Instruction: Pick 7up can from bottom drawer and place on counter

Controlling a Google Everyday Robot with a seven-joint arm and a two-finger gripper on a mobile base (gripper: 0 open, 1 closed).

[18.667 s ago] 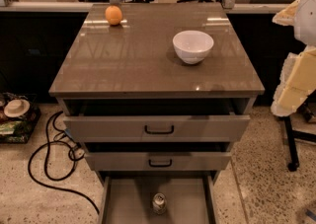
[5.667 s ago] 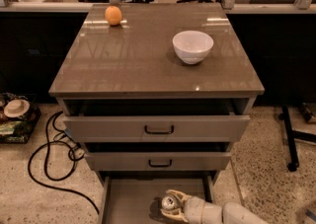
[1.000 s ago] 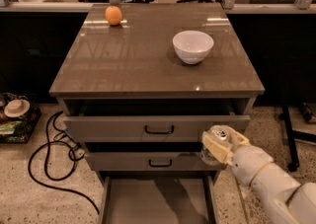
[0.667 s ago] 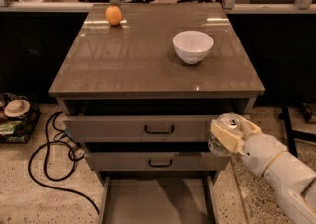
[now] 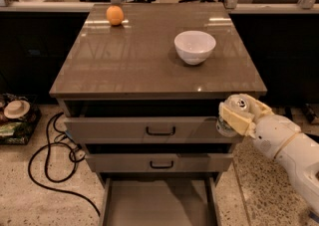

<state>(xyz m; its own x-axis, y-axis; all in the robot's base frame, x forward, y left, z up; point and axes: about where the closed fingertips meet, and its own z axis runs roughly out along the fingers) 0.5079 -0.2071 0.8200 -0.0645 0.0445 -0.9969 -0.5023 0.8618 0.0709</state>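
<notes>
My gripper [image 5: 235, 115] is shut on the 7up can [image 5: 230, 114], whose silver top faces up between the pale yellow fingers [image 5: 239, 119]. Can and gripper hang in the air at the front right corner of the cabinet, level with the top handled drawer and just below the counter [image 5: 149, 60]. The white arm reaches in from the lower right. The bottom drawer [image 5: 159, 202] stands pulled out at the foot of the cabinet, its grey floor bare.
A white bowl [image 5: 195, 47] sits right of centre on the counter and an orange fruit [image 5: 115, 15] at its back left. Two handled drawers [image 5: 160, 131] stick out slightly. A black cable [image 5: 50, 155] loops on the floor at left, beside clutter.
The gripper has carried the can up out of the bottom drawer and rightward, from the middle drawer's height to just under the counter's front right corner. The drawer floor is now bare.
</notes>
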